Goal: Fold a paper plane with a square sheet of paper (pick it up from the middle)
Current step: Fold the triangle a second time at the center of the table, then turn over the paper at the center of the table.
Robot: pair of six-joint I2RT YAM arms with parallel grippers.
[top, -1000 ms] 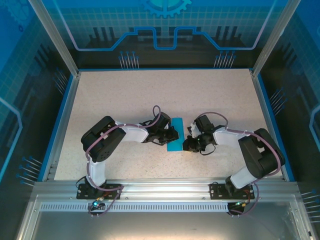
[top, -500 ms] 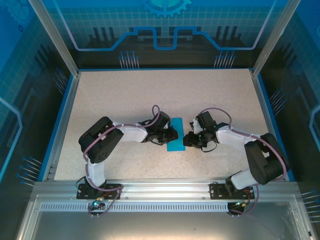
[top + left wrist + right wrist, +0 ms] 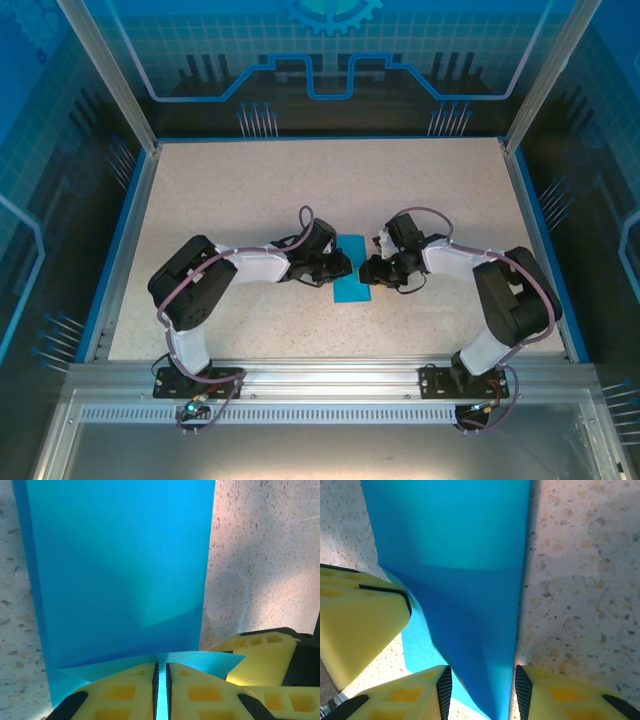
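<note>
Pinching the blue sheet (image 3: pixel 120 570), left end effector (image 3: pixel 161 680) (pressed together), right end effector (image 3: pixel 481 682) spread astride it.

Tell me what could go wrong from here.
The left tool pinches the folded bright blue paper sheet only near its edge; a tug might tear it or slip. The right tool stands open around the raised fold, so the crease may spring back. Both tools sit close and could collide.
</note>
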